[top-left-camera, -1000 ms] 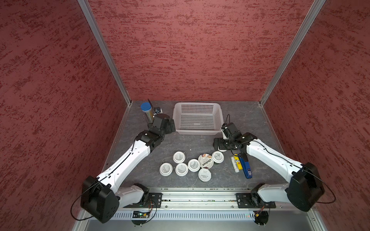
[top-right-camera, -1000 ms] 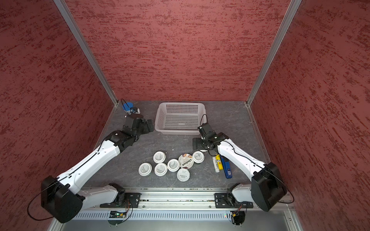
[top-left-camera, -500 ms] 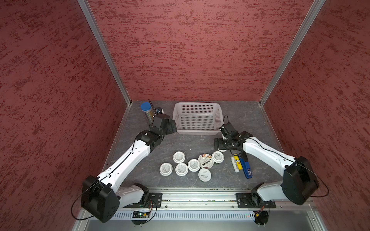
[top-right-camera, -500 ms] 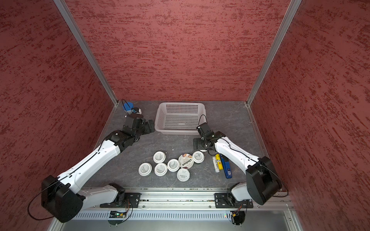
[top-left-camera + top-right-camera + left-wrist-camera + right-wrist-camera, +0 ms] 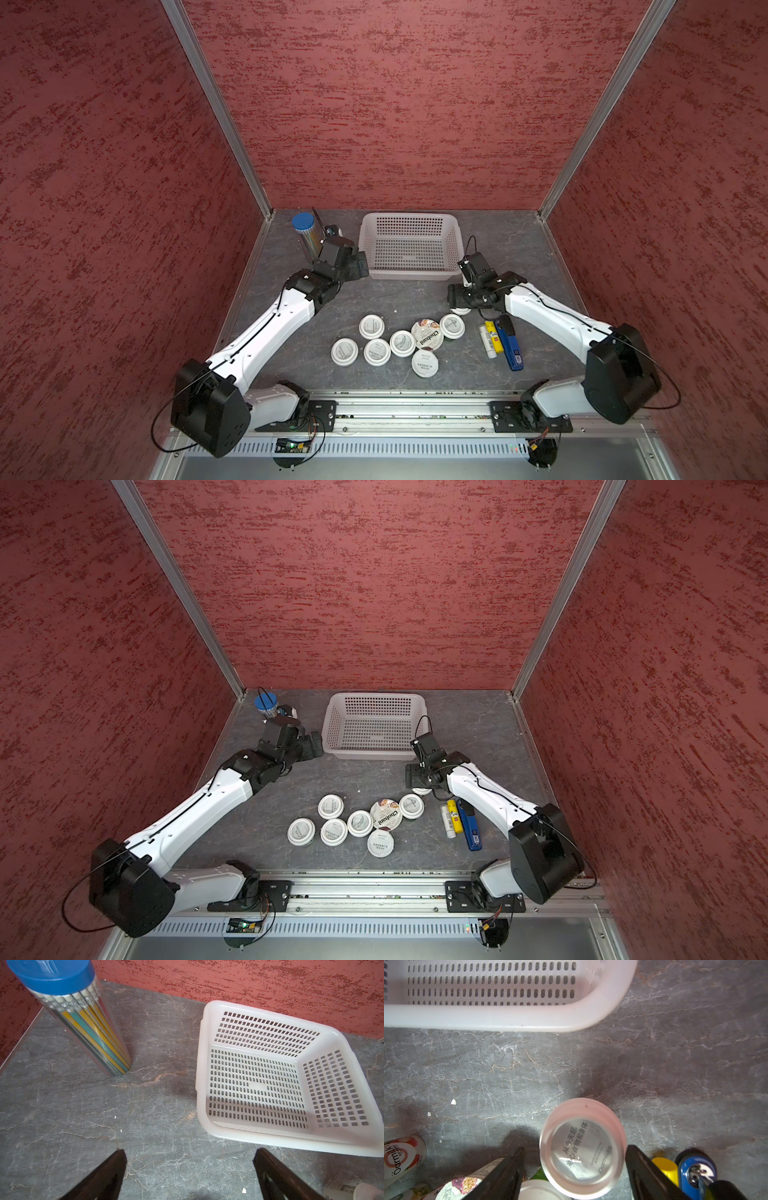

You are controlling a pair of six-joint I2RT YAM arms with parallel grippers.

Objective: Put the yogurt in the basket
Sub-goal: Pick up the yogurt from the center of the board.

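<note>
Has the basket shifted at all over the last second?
No. In both top views the basket sits where it was, its far rim at the same gap from the back wall.

My right pincer is black; the yogurt cup wears a white lid with grey print, tinged pink; the basket is pale white, patterned with rows of slots; the tabletop is grey, veined pale like stone; the walls are mottled red; the clear tube has a blue cap and yellow and teal pencils; the lighter is blue.
</note>
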